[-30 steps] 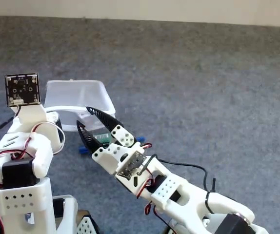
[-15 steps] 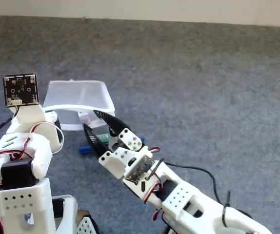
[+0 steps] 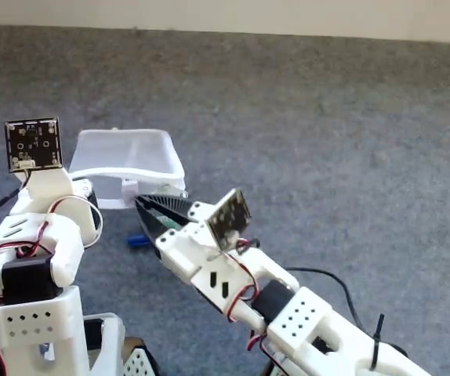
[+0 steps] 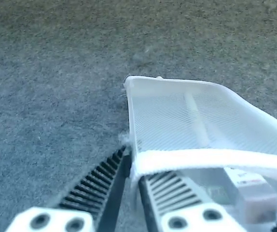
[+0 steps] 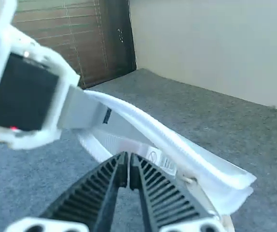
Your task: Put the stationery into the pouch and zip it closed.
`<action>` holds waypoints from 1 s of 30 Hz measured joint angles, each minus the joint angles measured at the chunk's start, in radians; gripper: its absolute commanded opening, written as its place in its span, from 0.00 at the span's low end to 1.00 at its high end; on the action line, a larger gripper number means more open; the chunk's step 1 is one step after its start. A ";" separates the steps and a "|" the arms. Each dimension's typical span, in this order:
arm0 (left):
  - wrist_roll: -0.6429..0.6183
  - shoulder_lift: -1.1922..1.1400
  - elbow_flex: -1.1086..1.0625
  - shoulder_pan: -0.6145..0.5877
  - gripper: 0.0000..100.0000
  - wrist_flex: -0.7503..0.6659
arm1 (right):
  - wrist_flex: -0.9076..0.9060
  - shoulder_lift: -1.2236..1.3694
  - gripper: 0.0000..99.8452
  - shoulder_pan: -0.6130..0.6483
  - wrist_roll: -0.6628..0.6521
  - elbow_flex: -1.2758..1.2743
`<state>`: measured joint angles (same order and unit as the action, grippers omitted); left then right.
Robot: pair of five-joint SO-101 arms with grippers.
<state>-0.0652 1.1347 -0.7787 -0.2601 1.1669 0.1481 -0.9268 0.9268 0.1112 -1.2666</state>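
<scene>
The white mesh pouch (image 3: 123,157) is held open above the grey carpet. My left gripper (image 4: 131,166) is shut on the pouch's (image 4: 191,121) rim, one finger inside and one outside. A small eraser-like block (image 4: 252,193) lies inside the pouch. My right gripper (image 3: 150,206) lies at the pouch's near edge, its black fingers (image 5: 104,193) together and their tips beside the pouch rim (image 5: 177,145) and a small label tab (image 5: 159,159). I see nothing held between them. A blue pen (image 3: 137,240) lies on the carpet, partly hidden under the right arm.
Grey carpet (image 3: 327,133) stretches open to the right and behind the pouch. The left arm's body (image 3: 33,266) stands at the near left, and its wrist block (image 5: 25,92) hangs close beside the right gripper. A pale wall (image 3: 233,16) runs along the far edge.
My right gripper has rolled over so its camera board faces up, and its jaws went from partly open to shut at the pouch's near edge. The left arm and pouch stayed still.
</scene>
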 measured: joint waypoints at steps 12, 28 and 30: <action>0.002 0.000 0.000 0.000 0.01 0.000 | -0.060 0.362 0.00 0.002 -0.008 0.253; 0.000 0.000 0.000 0.000 0.01 0.000 | -0.542 -0.074 0.00 -0.126 -0.032 0.276; 0.000 0.000 0.000 0.000 0.01 0.000 | -0.591 -0.104 0.01 -0.149 -0.032 0.276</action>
<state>-0.0652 1.1347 -0.7787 -0.2601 1.1669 -0.4427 -1.0311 0.7779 0.0790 -0.9904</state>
